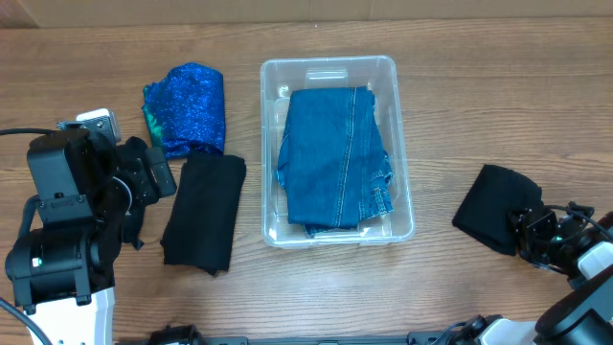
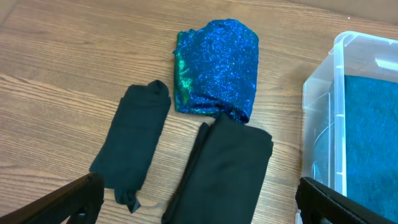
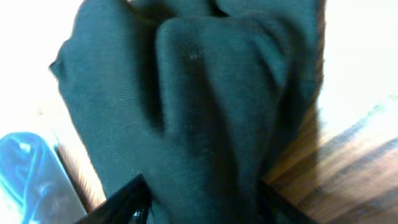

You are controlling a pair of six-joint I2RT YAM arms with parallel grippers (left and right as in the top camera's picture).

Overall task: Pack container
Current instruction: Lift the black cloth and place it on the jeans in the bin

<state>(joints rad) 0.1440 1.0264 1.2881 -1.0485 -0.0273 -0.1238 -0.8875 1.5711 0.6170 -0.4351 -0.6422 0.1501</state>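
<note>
Wood-grain tabletop [image 1: 460, 115], light brown, with planks running left to right; pale strip along the far edge in the overhead view, no more of the room visible.

Counted on it:
- One container [image 1: 330, 65]: clear plastic, rectangular, rounded corners, rimmed. Stands at centre of tabletop, long side running front to back.
- One folded blue denim garment [image 1: 335, 153]: lies flat inside the container and fills most of the floor.
- One sparkly blue bundle [image 1: 187, 105], with a streak of green at its left edge: left of the container, apart from it, towards the far side.
- One folded black cloth [image 1: 203, 211]: left of the container, its far end touching or overlapping the near end of the sparkly bundle.
- One narrow black sock-like piece [image 2: 134, 140]: seen in the left wrist view and partly in the overhead view, just beside the folded black cloth, on the side away from the container.
- One crumpled black cloth [image 1: 488, 206]: right of the container, well apart from it.

Two arms, one on each side.

Left tool [image 2: 199, 193]: spread to full width, empty, raised above the folded black cloth and the sock-like piece.

Right tool [image 3: 202, 202]: at the near-right edge of the crumpled black cloth, jaws part-way in, fabric bunched in a ridge between them. Cannot tell whether the grip is firm.
</note>
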